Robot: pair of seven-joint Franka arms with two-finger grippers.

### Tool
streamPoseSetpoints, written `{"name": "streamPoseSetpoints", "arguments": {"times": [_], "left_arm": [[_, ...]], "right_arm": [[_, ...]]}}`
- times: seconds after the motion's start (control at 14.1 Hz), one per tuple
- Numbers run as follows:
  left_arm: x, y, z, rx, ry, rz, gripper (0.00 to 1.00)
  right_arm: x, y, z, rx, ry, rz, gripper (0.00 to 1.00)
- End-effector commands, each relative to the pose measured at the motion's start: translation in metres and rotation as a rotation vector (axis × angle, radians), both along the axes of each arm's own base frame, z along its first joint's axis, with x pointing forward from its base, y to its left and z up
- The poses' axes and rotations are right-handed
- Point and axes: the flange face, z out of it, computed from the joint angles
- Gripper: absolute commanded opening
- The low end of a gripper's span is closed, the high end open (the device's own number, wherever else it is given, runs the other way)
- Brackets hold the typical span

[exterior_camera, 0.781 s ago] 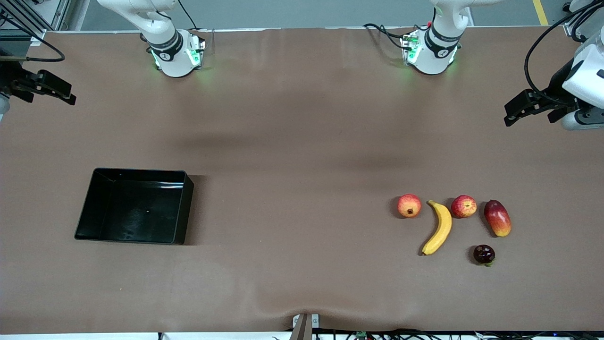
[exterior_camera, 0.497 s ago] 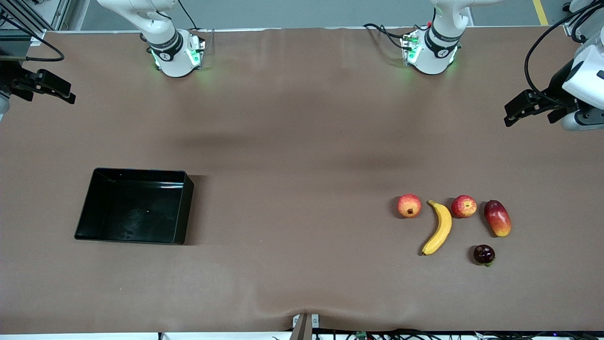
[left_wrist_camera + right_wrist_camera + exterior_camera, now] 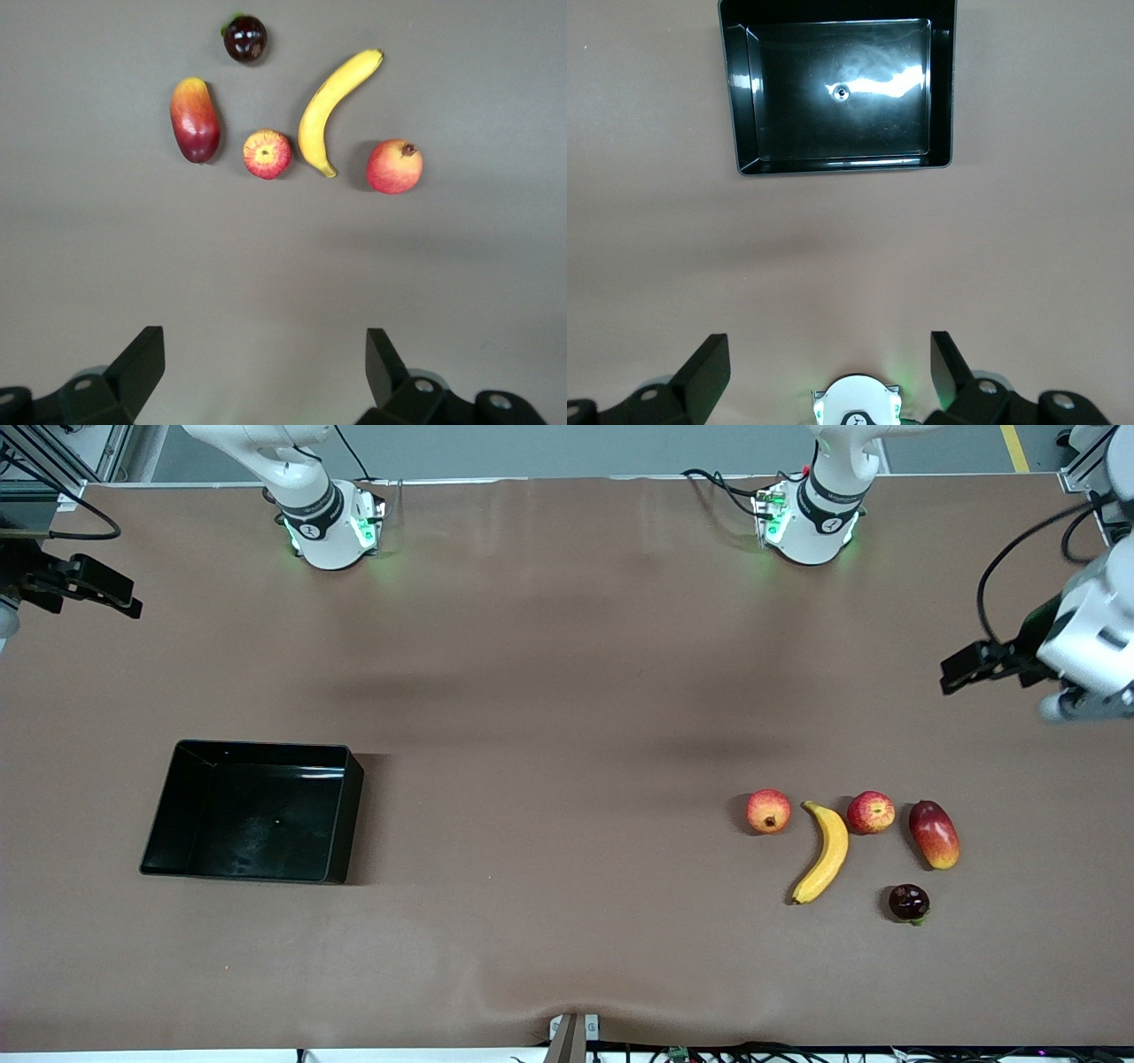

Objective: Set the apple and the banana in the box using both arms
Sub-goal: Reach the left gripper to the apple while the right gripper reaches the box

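The apple [image 3: 871, 812] lies on the brown table between the banana [image 3: 823, 852] and a mango, toward the left arm's end. The black box [image 3: 252, 815] stands empty toward the right arm's end. My left gripper [image 3: 952, 676] is open and empty, up in the air over the table's end, apart from the fruits. The left wrist view shows the apple [image 3: 267, 153] and the banana [image 3: 332, 111] ahead of the open left gripper [image 3: 264, 354]. My right gripper [image 3: 124, 602] waits open and empty in the air; the right wrist view [image 3: 830, 359] shows the box [image 3: 943, 88] ahead of it.
A round orange-red fruit with a dark crown [image 3: 768, 811] lies beside the banana. A red-yellow mango [image 3: 934, 833] lies beside the apple. A small dark purple fruit [image 3: 909, 902] lies nearer to the front camera. Another arm's base [image 3: 855, 407] shows between the right gripper's fingers.
My left gripper has moved down in the front view, closer to the fruits. The right arm, the fruits and the box have not moved.
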Motion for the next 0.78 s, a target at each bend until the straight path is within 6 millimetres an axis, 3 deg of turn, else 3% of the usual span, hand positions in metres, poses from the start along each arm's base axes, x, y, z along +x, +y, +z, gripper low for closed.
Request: {"name": "streamPoseSetpoints", "arguments": {"times": [0.0,0.21,0.36,0.57,0.71], "left_arm": [[0.026,0.005,-0.038,0.038,0.006,-0.003,1.0],[0.036,0.013,-0.089,0.039,-0.032,0.023,1.0],[0.042,0.029,-0.124,0.03,-0.062,0.043,1.0],[0.047,0.04,-0.174,0.02,-0.087,0.115,1.0],[0.046,0.039,-0.203,0.013,-0.104,0.181,1.0]], "right_arm": [[0.002,-0.006,-0.001,-0.019,-0.007,0.002,1.0],[0.012,-0.011,-0.006,-0.021,-0.037,-0.005,1.0],[0.024,-0.018,-0.023,-0.017,-0.027,-0.016,1.0],[0.049,-0.032,-0.061,-0.014,-0.011,-0.029,1.0],[0.067,-0.049,-0.097,-0.006,-0.016,0.008,1.0]]}}
